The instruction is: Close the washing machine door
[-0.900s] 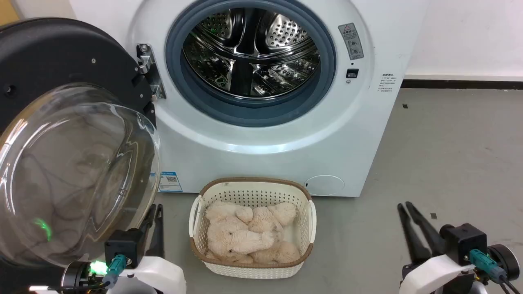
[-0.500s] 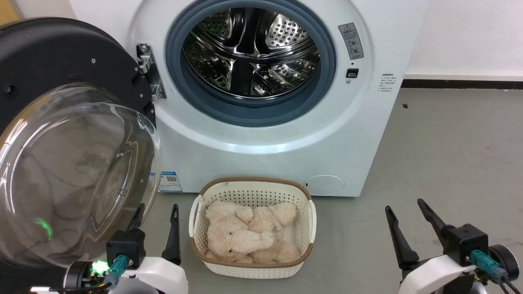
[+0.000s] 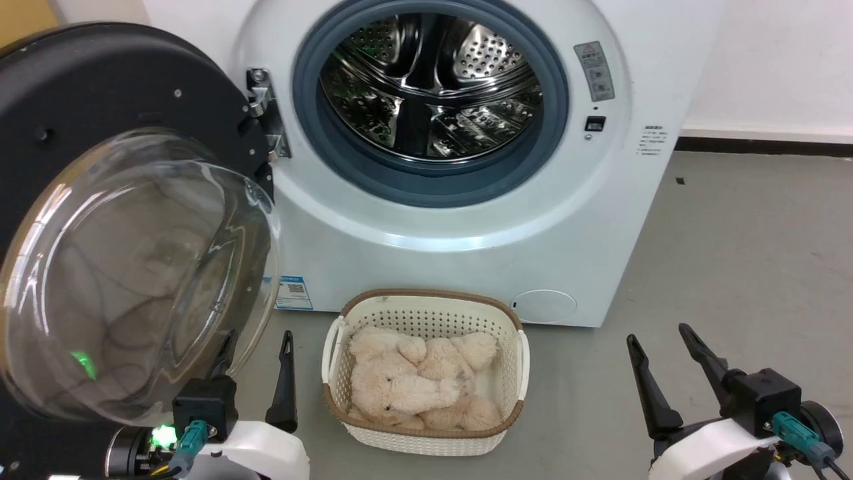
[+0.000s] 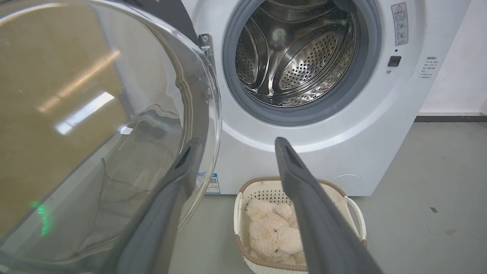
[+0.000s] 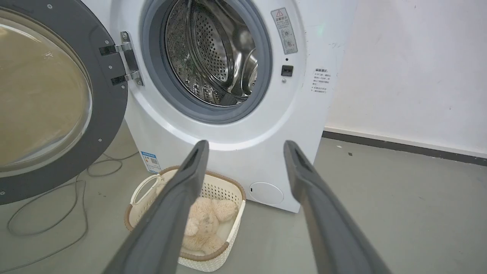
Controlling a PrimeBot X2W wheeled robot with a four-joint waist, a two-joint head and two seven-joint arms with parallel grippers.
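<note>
Two grippers to note first. Left gripper (image 3: 260,343): fingers spread apart, holding nothing, low beside the bottom edge of the washing machine door (image 3: 133,267). Right gripper (image 3: 656,333): likewise apart and empty, low over the floor, well apart from everything.

Door swung wide open at the left of the washing machine (image 3: 466,253), hanging on its metal hinge (image 3: 266,113), glass bowl bulging toward the head camera, steel drum (image 3: 433,87) fully exposed.

Judged as the approach step: no push begun, door not yet moving toward the opening. Hard to say from the left wrist view whether one finger (image 4: 179,171) touches the glass or merely sits just beside it.

Next move, as a guess: bring the left gripper round behind the black rim on the side far from the hinge, then sweep it in an arc about the hinge and press home at the latch slot (image 3: 594,123). Calls for pushing on rim, not glass, and for passing above the white basket (image 3: 426,297) on the floor in front.
</note>
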